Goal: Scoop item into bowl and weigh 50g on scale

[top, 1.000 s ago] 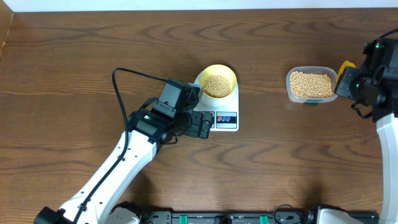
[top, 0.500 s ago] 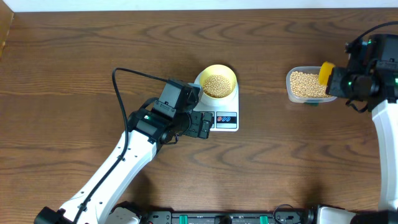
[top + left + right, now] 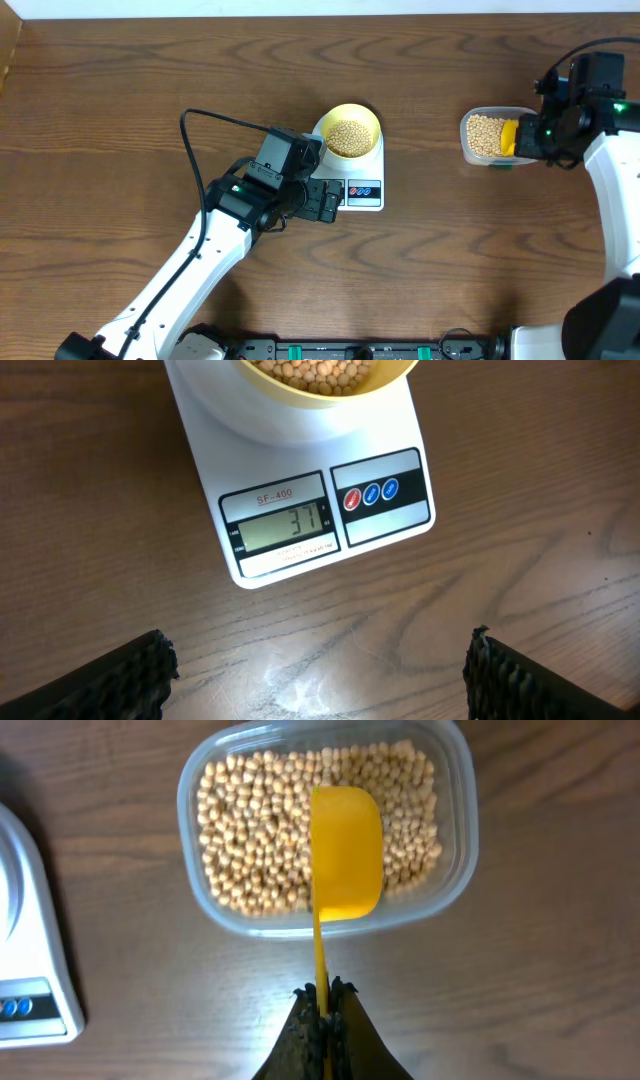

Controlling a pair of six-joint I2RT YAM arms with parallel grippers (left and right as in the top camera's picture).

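The pale yellow bowl (image 3: 352, 131) holds tan beans (image 3: 348, 137) and stands on the white scale (image 3: 352, 176); in the left wrist view the scale (image 3: 320, 510) shows 37 on its display. My left gripper (image 3: 325, 200) hovers just in front of the scale's display, open and empty, its fingertips (image 3: 125, 675) wide apart over bare wood. My right gripper (image 3: 323, 995) is shut on the thin handle of a bright yellow scoop (image 3: 345, 850), whose blade lies over the beans (image 3: 250, 830) in the clear tub (image 3: 497, 136).
The clear plastic tub (image 3: 455, 840) of beans sits at the right of the table, a hand's width right of the scale. A black cable (image 3: 215, 118) loops from the left arm over the wood left of the scale.
My right gripper has swung left with the yellow scoop, from beyond the tub's right edge to over the beans in the tub. The left arm has stayed still.
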